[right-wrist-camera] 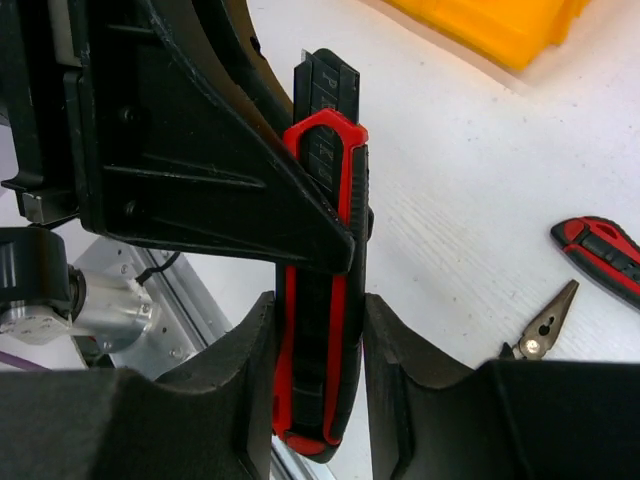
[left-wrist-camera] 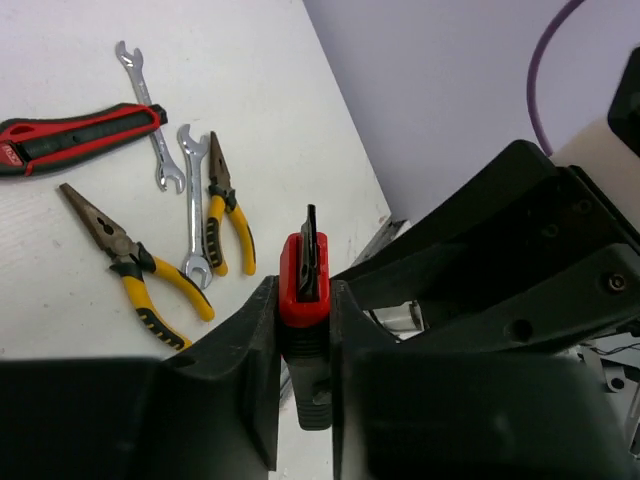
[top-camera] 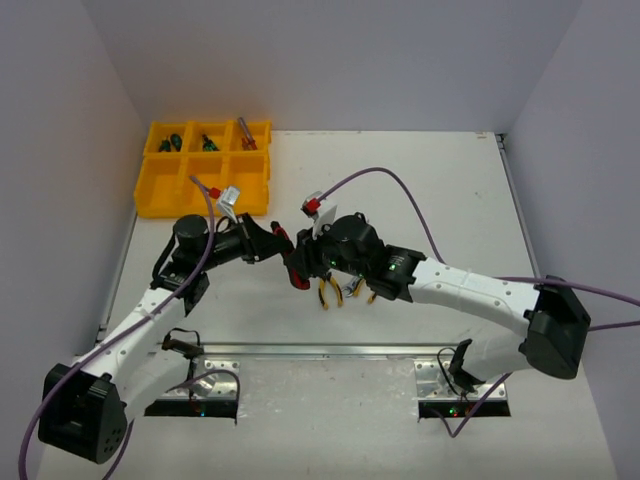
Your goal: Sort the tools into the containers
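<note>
Both pairs of jaws are closed on one red-black utility knife [right-wrist-camera: 335, 160]: the right gripper [right-wrist-camera: 320, 340] pinches its lower handle, the left gripper [left-wrist-camera: 303, 300] its other end. Near the jaws, on the table [left-wrist-camera: 270, 80], lie a second utility knife [left-wrist-camera: 80, 140], a small wrench [left-wrist-camera: 148, 110], a longer wrench [left-wrist-camera: 193, 212], yellow-handled long-nose pliers [left-wrist-camera: 125, 262] and smaller pliers [left-wrist-camera: 228, 215]. The yellow tray [top-camera: 150, 197] stands close by, beyond the left jaws.
</note>
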`<state>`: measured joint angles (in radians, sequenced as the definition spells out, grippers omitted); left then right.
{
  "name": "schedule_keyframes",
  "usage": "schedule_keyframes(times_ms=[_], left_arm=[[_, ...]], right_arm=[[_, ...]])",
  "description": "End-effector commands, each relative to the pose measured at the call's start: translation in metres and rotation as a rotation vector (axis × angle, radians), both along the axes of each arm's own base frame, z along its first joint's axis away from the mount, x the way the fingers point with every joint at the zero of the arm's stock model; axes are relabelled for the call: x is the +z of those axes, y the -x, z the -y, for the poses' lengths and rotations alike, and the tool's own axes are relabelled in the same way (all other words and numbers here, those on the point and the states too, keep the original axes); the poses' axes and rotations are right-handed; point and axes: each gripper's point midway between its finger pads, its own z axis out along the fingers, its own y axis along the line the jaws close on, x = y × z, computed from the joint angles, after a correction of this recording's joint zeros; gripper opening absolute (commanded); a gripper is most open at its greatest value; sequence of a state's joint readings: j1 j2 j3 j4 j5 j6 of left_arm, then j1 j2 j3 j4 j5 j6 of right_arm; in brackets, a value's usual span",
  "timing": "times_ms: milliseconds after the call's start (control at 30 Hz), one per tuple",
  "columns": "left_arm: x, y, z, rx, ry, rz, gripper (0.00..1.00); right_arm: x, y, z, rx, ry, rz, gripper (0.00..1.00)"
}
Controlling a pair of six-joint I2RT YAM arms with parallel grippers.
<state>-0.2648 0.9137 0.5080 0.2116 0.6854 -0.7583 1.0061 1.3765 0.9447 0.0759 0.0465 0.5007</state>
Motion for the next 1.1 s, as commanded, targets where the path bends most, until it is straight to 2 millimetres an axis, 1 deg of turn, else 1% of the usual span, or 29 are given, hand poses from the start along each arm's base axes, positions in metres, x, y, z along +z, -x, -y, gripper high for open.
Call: schedule_keyframes(times_ms=[0, 33, 67, 100, 133, 167, 233, 267, 300, 333, 367, 400, 467, 533, 567, 600, 633, 667, 700, 733, 767, 833, 900, 967, 1000, 1067], left_arm=[[0.005, -0.055, -0.030, 0.288, -0.169, 0.022, 0.00], [-0.008, -0.070, -0.052, 0.418, -0.266, -0.041, 0.00], [-0.020, -0.078, -0.071, 0.511, -0.353, -0.097, 0.00], [-0.026, -0.086, -0.086, 0.592, -0.412, -0.124, 0.00], [-0.016, -0.098, -0.109, 0.719, -0.458, -0.111, 0.00], [-0.015, -0.106, -0.126, 0.798, -0.499, -0.124, 0.00], [-0.007, -0.120, -0.169, 1.001, -0.584, -0.160, 0.00], [-0.016, -0.121, -0.185, 1.061, -0.640, -0.209, 0.00], [-0.012, -0.128, -0.208, 1.162, -0.673, -0.231, 0.00], [-0.002, -0.133, -0.221, 1.227, -0.677, -0.227, 0.00], [0.000, -0.142, -0.234, 1.263, -0.680, -0.251, 0.00], [0.000, -0.153, -0.254, 1.312, -0.688, -0.290, 0.00], [0.016, -0.168, -0.292, 1.418, -0.676, -0.305, 0.00], [0.025, -0.185, -0.326, 1.491, -0.680, -0.321, 0.00], [0.020, -0.197, -0.351, 1.520, -0.701, -0.356, 0.00], [0.005, -0.204, -0.371, 1.522, -0.729, -0.414, 0.00], [0.011, -0.213, -0.383, 1.521, -0.725, -0.417, 0.00], [0.031, -0.226, -0.396, 1.529, -0.714, -0.387, 0.00], [0.032, -0.235, -0.408, 1.504, -0.753, -0.389, 0.00], [0.034, -0.240, -0.418, 1.497, -0.785, -0.381, 0.00], [0.034, -0.249, -0.426, 1.472, -0.826, -0.361, 0.00], [0.020, -0.271, -0.435, 1.410, -0.858, -0.325, 0.00], [-0.008, -0.288, -0.437, 1.315, -0.872, -0.321, 0.00], [-0.042, -0.303, -0.429, 1.213, -0.856, -0.331, 0.00], [-0.051, -0.307, -0.424, 1.176, -0.844, -0.332, 0.00], [-0.066, -0.310, -0.421, 1.154, -0.835, -0.333, 0.00]], right_arm=[[0.053, -0.002, 0.001, -0.026, -0.123, 0.094, 0.67], [0.049, -0.005, 0.012, -0.077, -0.097, 0.084, 0.87], [0.045, -0.012, 0.024, -0.147, -0.067, 0.083, 0.99], [0.040, -0.020, 0.039, -0.225, -0.027, 0.081, 0.99], [0.033, -0.022, 0.055, -0.278, 0.024, 0.059, 0.99], [0.028, -0.026, 0.073, -0.350, 0.063, 0.049, 0.99], [0.020, -0.032, 0.113, -0.499, 0.126, 0.031, 0.99], [0.011, -0.031, 0.126, -0.536, 0.153, 0.014, 0.99], [0.013, -0.030, 0.133, -0.538, 0.133, 0.003, 0.99], [0.010, -0.031, 0.141, -0.547, 0.129, -0.007, 0.99], [0.008, -0.030, 0.148, -0.544, 0.115, -0.021, 0.99], [0.008, -0.026, 0.154, -0.528, 0.094, -0.033, 0.99], [0.000, -0.023, 0.160, -0.514, 0.101, -0.046, 0.99], [-0.007, -0.021, 0.164, -0.504, 0.116, -0.051, 0.99], [-0.008, -0.019, 0.165, -0.495, 0.118, -0.050, 0.99], [-0.008, -0.019, 0.164, -0.489, 0.115, -0.051, 0.99], [-0.009, -0.017, 0.163, -0.480, 0.114, -0.056, 0.99], [-0.009, -0.017, 0.161, -0.471, 0.111, -0.059, 0.99], [-0.010, -0.015, 0.159, -0.458, 0.111, -0.066, 0.99], [-0.011, -0.016, 0.159, -0.457, 0.114, -0.069, 0.99], [-0.014, -0.016, 0.158, -0.455, 0.120, -0.074, 0.99], [-0.016, -0.017, 0.156, -0.448, 0.128, -0.075, 0.99], [-0.020, -0.018, 0.154, -0.445, 0.141, -0.082, 0.99], [-0.023, -0.018, 0.152, -0.434, 0.150, -0.090, 0.99], [-0.024, -0.018, 0.151, -0.432, 0.151, -0.092, 0.99], [-0.028, -0.018, 0.149, -0.427, 0.159, -0.099, 0.99]])
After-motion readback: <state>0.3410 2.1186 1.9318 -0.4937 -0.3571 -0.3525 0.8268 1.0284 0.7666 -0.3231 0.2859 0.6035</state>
